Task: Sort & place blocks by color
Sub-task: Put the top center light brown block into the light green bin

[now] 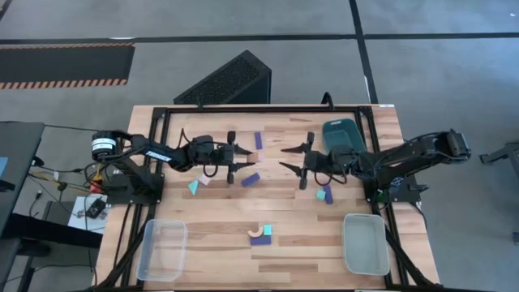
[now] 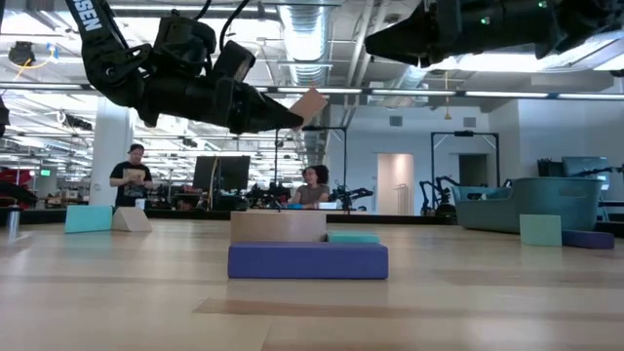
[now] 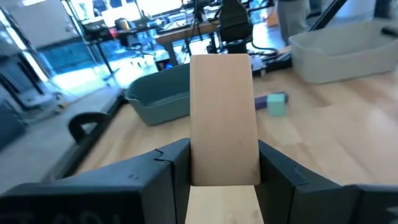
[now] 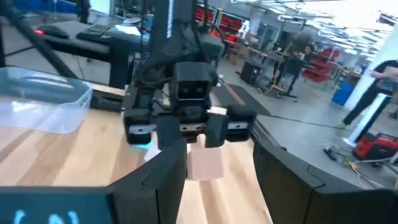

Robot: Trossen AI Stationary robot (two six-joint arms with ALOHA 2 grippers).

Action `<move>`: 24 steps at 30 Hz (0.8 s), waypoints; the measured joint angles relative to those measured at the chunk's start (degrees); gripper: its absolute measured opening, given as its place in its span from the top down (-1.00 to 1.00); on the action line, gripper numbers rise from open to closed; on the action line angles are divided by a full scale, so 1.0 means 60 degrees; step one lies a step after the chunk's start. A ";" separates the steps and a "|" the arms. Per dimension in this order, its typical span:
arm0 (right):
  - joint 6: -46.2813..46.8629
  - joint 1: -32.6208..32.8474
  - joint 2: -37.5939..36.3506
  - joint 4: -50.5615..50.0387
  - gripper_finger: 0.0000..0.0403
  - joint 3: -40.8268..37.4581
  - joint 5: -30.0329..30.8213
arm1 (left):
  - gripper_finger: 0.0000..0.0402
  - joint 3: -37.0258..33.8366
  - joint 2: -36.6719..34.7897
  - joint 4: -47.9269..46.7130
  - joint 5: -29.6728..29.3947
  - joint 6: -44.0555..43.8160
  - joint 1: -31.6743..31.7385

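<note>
Hovering above mid-desk, the left tool pinches a pale wood block, raised clear of the desk. The right tool faces it close by, fingers spread and empty. Remaining blocks lie scattered between them and the near edge.

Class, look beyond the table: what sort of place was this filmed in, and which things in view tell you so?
Probably a robotics lab or workshop. Beyond the wooden table are open-ceiling ducts, rows of workbenches with monitors, and people at their stations. The left hand holds a wooden block aloft.
</note>
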 joint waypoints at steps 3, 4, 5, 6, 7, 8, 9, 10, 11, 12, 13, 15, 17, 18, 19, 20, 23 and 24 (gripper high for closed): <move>0.0854 -0.0252 0.0004 -0.0058 -0.04 0.0093 0.0009 | 0.43 0.0000 0.0000 0.0199 -0.0394 0.0366 -0.0068; 0.1254 -0.0355 0.0002 -0.0042 -0.04 0.0116 0.0009 | 0.43 0.0000 0.0000 0.0293 -0.0578 0.0478 -0.0104; 0.1615 -0.0466 0.0000 -0.0063 -0.04 0.0120 0.0011 | 0.43 0.0000 0.0000 0.0379 -0.0761 0.0611 -0.0137; 0.1874 -0.0573 0.0001 -0.0136 -0.04 0.0120 0.0015 | 0.43 0.0000 0.0000 0.0447 -0.0939 0.0708 -0.0173; 0.2060 -0.0655 0.0004 -0.0205 -0.04 0.0120 0.0018 | 0.43 0.0000 0.0000 0.0552 -0.1057 0.0794 -0.0194; 0.2163 -0.0729 0.0004 -0.0257 -0.04 0.0120 0.0032 | 0.43 0.0000 0.0000 0.0668 -0.1103 0.0831 -0.0217; 0.2224 -0.0785 0.0004 -0.0288 -0.04 0.0120 0.0035 | 0.43 0.0002 0.0000 0.0781 -0.1107 0.0838 -0.0229; 0.2273 -0.0810 0.0007 -0.0319 -0.04 0.0120 0.0022 | 0.43 0.0007 0.0000 0.0855 -0.1106 0.0830 -0.0243; 0.2317 -0.0812 0.0064 -0.0284 -0.04 0.0120 -0.0019 | 0.43 0.0007 0.0000 0.0915 -0.1105 0.0786 -0.0247; 0.2302 -0.0798 0.0169 -0.0159 -0.04 0.0120 -0.0079 | 0.43 0.0007 0.0000 0.0978 -0.1103 0.0714 -0.0253; 0.2187 -0.0758 0.0255 -0.0124 -0.04 0.0120 -0.0133 | 0.43 0.0007 0.0000 0.1031 -0.1102 0.0646 -0.0253; 0.1689 -0.0641 0.0489 0.0302 -0.06 0.0116 -0.0337 | 0.43 0.0007 0.0000 0.1033 -0.1108 0.0626 -0.0253; 0.1149 -0.0483 0.0842 0.0911 -0.11 0.0117 -0.0430 | 0.43 0.0007 0.0000 0.1061 -0.1122 0.0663 -0.0249; 0.0933 -0.0416 0.1060 0.1194 -0.13 0.0120 -0.0439 | 0.43 0.0007 0.0000 0.1108 -0.1121 0.0683 -0.0251; 0.0723 -0.0362 0.1290 0.1446 -0.17 0.0120 -0.0426 | 0.43 0.0007 0.0000 0.1151 -0.1119 0.0685 -0.0253; 0.0543 -0.0317 0.1486 0.1726 -0.20 0.0119 -0.0359 | 0.43 0.0007 0.0000 0.1196 -0.1118 0.0685 -0.0253; 0.0279 -0.0306 0.1991 0.2540 -0.29 0.0141 -0.0046 | 0.43 0.0011 0.0000 0.1251 -0.1119 0.0761 -0.0253; 0.0299 -0.0313 0.2115 0.2651 -0.30 0.0174 -0.0008 | 0.43 0.0011 0.0000 0.1251 -0.1119 0.0813 -0.0253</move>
